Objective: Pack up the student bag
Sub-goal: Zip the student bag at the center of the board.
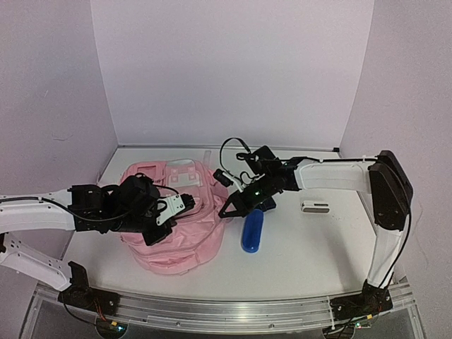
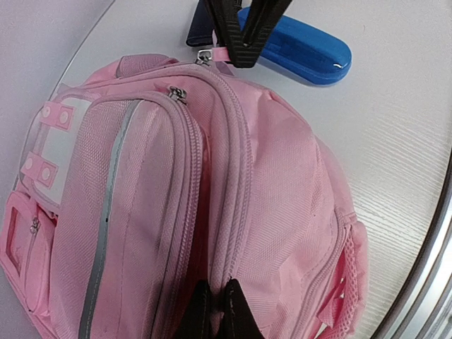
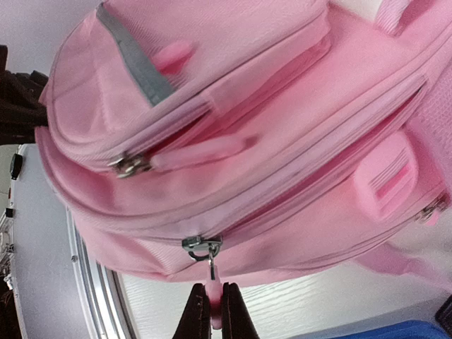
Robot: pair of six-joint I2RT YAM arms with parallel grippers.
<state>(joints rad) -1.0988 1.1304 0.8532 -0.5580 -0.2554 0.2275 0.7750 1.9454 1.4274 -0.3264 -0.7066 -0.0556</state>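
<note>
White tabletop (image 1: 318, 247), lilac walls (image 1: 233, 70); student bag (image 1: 176, 226) flat at left-centre. Right gripper (image 3: 210, 296) clamped on pink zip pull (image 3: 210, 272) at bag edge beside blue case (image 1: 252, 232). Left gripper (image 2: 214, 311) clenched at opposite end; hold on fabric unclear. Zip track (image 2: 236, 176) lengthwise between both grippers.

Your left gripper (image 2: 217, 286) and right gripper (image 3: 214, 289) are black wedges on white-shelled arms (image 1: 337, 174) with black joints and cables (image 1: 227, 145).

Nothing here I can read: no words, brand or numbers on the student bag (image 2: 212, 212); its white patches (image 2: 67, 152) look blank, perhaps just blurred.
</note>
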